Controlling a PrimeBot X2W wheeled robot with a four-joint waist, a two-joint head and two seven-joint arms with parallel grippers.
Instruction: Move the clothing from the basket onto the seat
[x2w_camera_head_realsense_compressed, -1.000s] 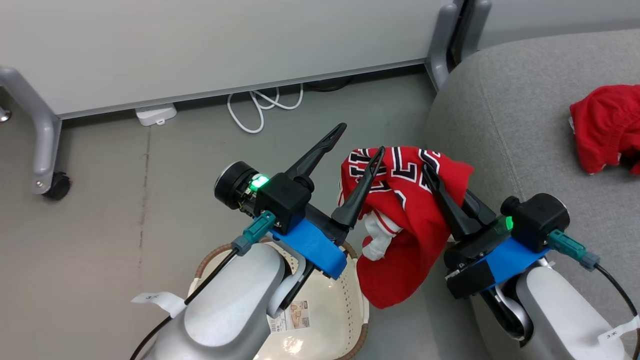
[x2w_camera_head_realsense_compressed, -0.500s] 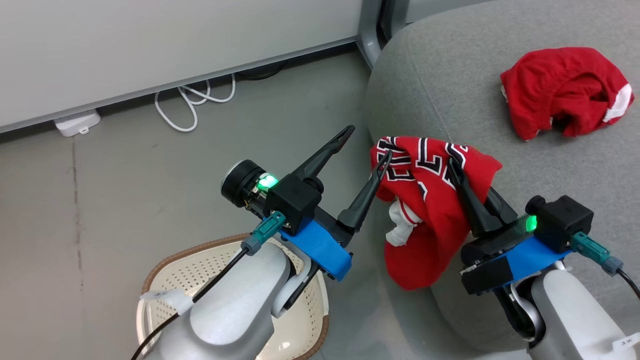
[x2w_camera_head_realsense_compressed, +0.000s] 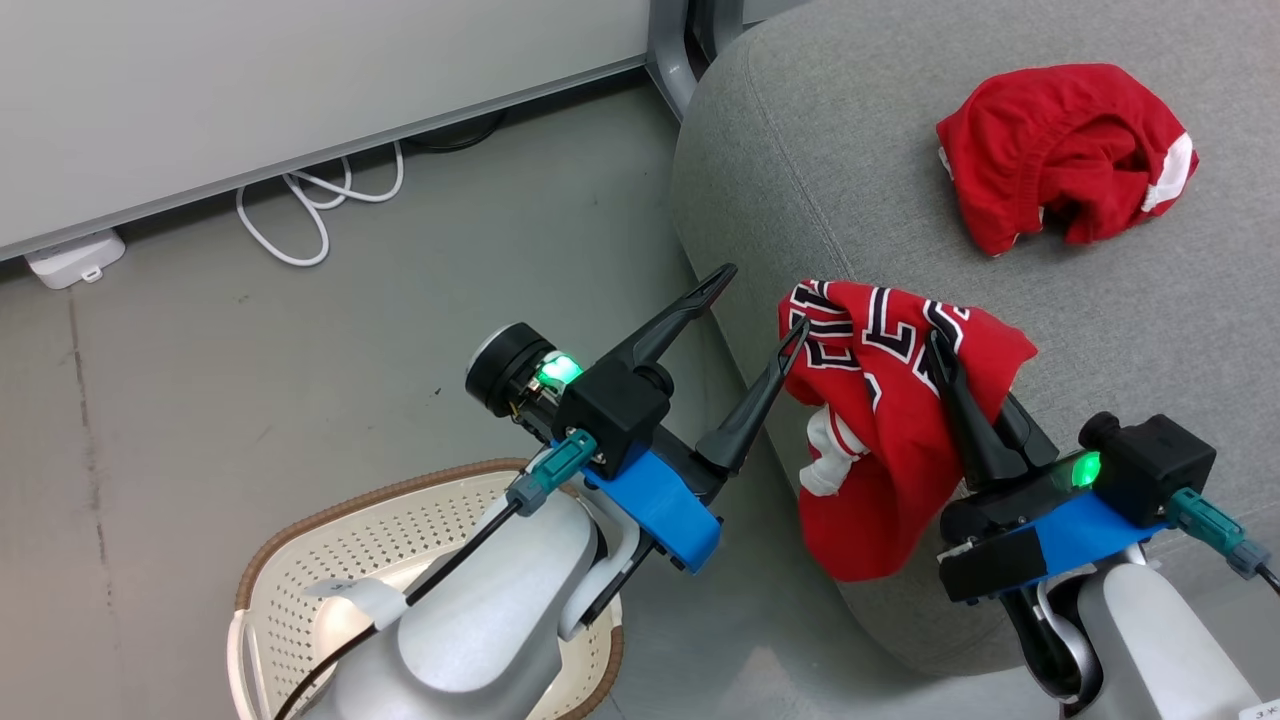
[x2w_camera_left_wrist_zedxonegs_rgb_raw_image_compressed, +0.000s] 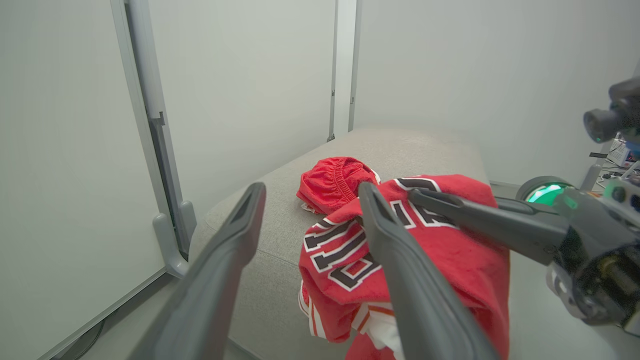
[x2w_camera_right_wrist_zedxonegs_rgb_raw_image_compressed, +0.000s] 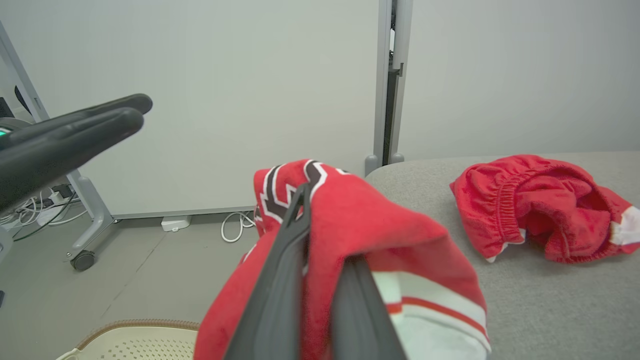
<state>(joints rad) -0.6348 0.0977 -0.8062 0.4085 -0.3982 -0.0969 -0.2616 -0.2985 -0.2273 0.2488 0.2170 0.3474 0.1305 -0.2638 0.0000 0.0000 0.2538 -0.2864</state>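
**Jersey hangs from right claw at the seat's edge, not yet put down**

Nearest, low in the head view, the basket (x2w_camera_head_realsense_compressed: 320, 545) stands on the floor near the seat (x2w_camera_head_realsense_compressed: 900, 230), partly under the left forearm. The part of it that shows has no red cloth.

Above it the left gripper (x2w_camera_head_realsense_compressed: 766, 298) is spread wide and holds nothing. Its inner finger is just beside the lettered fold of the jersey (x2w_camera_head_realsense_compressed: 880, 420) (maybe touching, I cannot tell). I think it waits there to stay clear, or to help w/ spreading.

The right gripper (x2w_camera_head_realsense_compressed: 940, 345) is clenched on the jersey near its top, so the cloth drapes down from the fingers. The upper part is over the seat's rounded edge and the lower part hangs in front of the seat's side. The grip is high, probably so the hem can pass the edge.

Further in, well apart from both claws, the shorts (x2w_camera_head_realsense_compressed: 1060, 150) lie crumpled on the seat, i.e. already delivered. My judgement of the next move: carry the jersey inward, then release.

Farthest, a white cable (x2w_camera_head_realsense_compressed: 300, 215) lies on the floor.
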